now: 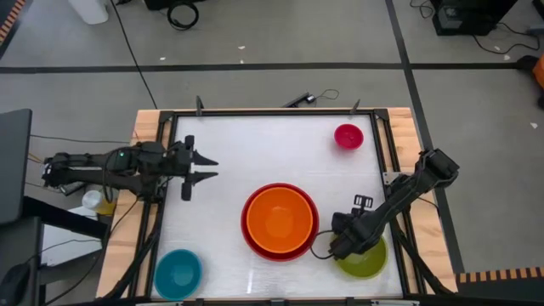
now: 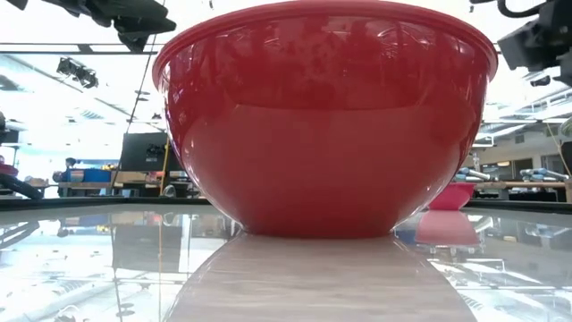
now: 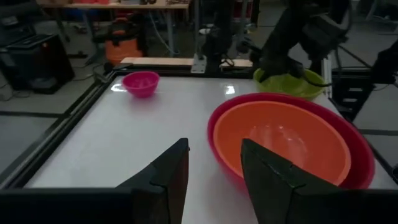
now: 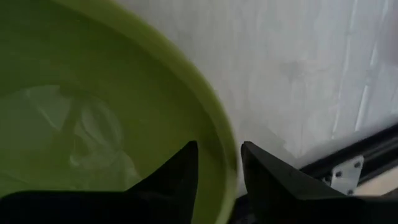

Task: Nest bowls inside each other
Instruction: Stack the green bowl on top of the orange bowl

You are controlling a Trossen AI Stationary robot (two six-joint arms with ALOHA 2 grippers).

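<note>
An orange bowl (image 1: 279, 219) sits nested inside the red bowl (image 1: 255, 242) at the table's middle. In the low view the red bowl (image 2: 326, 116) fills most of the picture. A yellow-green bowl (image 1: 367, 262) stands mouth up at the near right, with my right gripper (image 1: 347, 246) part open around its rim. The blue bowl (image 1: 178, 272) stands at the near left and the pink bowl (image 1: 348, 136) at the far right. My left gripper (image 1: 212, 168) hovers open and empty at the table's left side, pointing toward the red bowl. My right gripper is at the yellow-green bowl's rim (image 4: 225, 163) on the side toward the pink bowl. One finger (image 4: 180, 177) is inside the bowl and the other (image 4: 267, 177) outside. The fingers come steeply from above. The bowl stays upright, mouth up.
A dark metal frame (image 1: 381, 144) rims the white tabletop, and wooden strips (image 1: 146, 127) lie beyond it. Bare tabletop lies between my left gripper and the pink bowl (image 3: 140, 83). The room beyond holds benches and equipment.
</note>
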